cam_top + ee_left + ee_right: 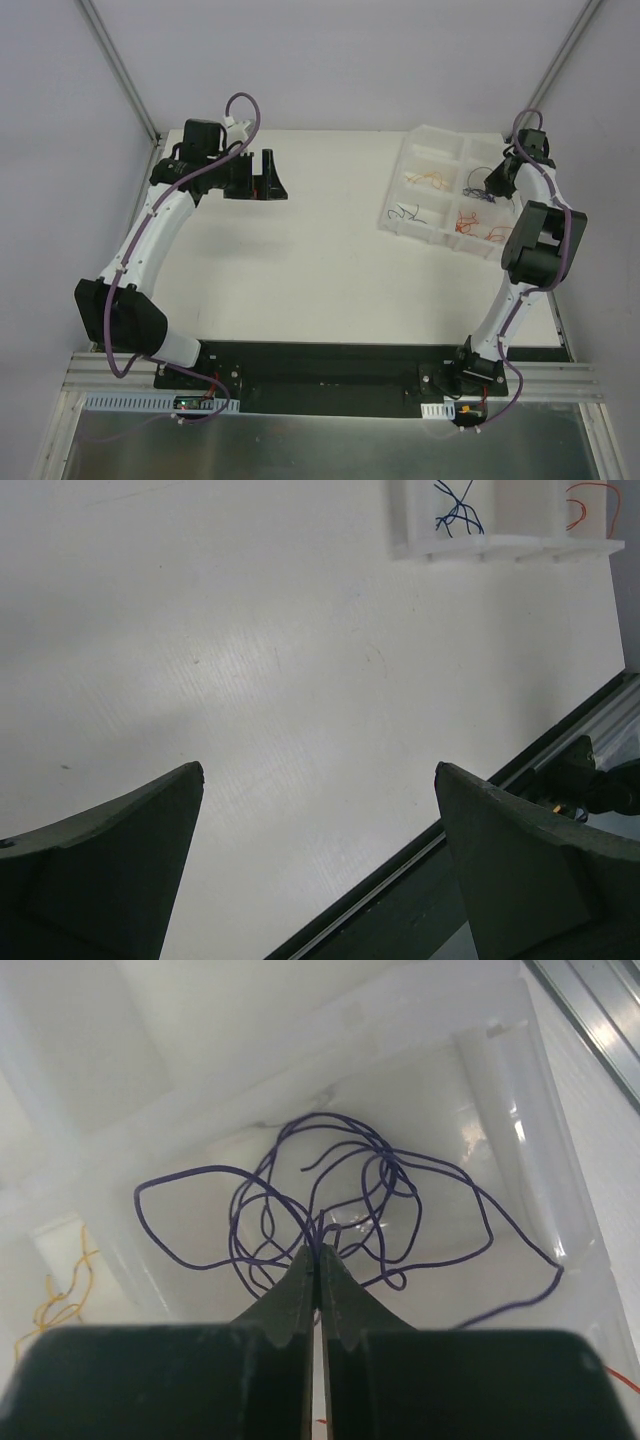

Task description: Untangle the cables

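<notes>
My right gripper [318, 1252] is shut on a bunch of thin purple cables [340, 1160]. Their loops spread out inside one compartment of the white tray [480, 1060]. From above, the right gripper [488, 186] hangs over the tray's right side. Other compartments hold an orange cable [430, 180], a dark cable [405, 212] and red-orange cables [480, 228]. My left gripper [274, 176] is open at the back left of the table, with nothing between its fingers [150, 820]. The left wrist view shows a dark blue cable [458, 510] and a red-orange cable [585, 505] in the tray [500, 552].
The white tray [432, 140] sits at the back right of the white table [300, 270]. A black strip and metal rail [330, 375] run along the near edge by the arm bases. Grey walls with metal posts [120, 70] close the back corners.
</notes>
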Action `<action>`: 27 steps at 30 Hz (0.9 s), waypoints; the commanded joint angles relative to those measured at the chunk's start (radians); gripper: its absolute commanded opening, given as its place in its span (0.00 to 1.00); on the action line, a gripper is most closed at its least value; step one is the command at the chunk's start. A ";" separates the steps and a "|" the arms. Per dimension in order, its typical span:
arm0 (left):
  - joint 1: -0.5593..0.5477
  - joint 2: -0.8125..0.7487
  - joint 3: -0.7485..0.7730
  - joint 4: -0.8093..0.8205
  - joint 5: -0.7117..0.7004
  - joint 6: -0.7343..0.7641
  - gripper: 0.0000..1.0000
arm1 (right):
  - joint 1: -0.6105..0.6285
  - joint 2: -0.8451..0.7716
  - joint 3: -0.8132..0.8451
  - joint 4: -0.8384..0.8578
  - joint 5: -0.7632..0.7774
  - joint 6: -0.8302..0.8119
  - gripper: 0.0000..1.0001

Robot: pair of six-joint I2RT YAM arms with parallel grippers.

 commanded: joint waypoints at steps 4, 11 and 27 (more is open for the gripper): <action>-0.003 -0.073 -0.033 0.001 -0.012 0.033 0.99 | 0.004 -0.009 -0.057 -0.019 0.063 0.000 0.00; -0.008 -0.114 -0.067 0.000 -0.008 0.027 0.99 | 0.007 -0.050 -0.007 -0.090 0.076 -0.057 0.25; -0.095 -0.248 -0.174 0.001 0.058 -0.108 0.99 | 0.117 -0.300 0.043 -0.358 0.146 -0.166 0.68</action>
